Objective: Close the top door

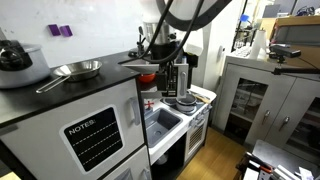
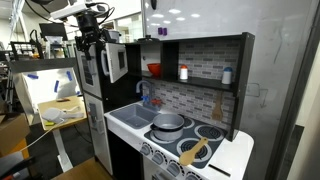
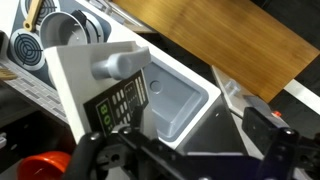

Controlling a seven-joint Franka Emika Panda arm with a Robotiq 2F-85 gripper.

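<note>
Gripper (image 3: 180, 152): nearest the wrist lens, jaws spread wide, nothing held. Microwave door (image 3: 105, 85): just ahead, handle side showing; contact cannot be told. In an exterior view, door (image 2: 116, 62) stands swung out from microwave. Sink (image 3: 178, 100): beyond.

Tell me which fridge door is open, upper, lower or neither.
Neither: the open door is the microwave's, swung outward with its keypad and handle showing; both fridge doors sit shut.

The arm (image 2: 75, 10) reaches in from high up; its claw (image 2: 90, 48) points downward, fingers (image 3: 88, 158) spread wide.
</note>
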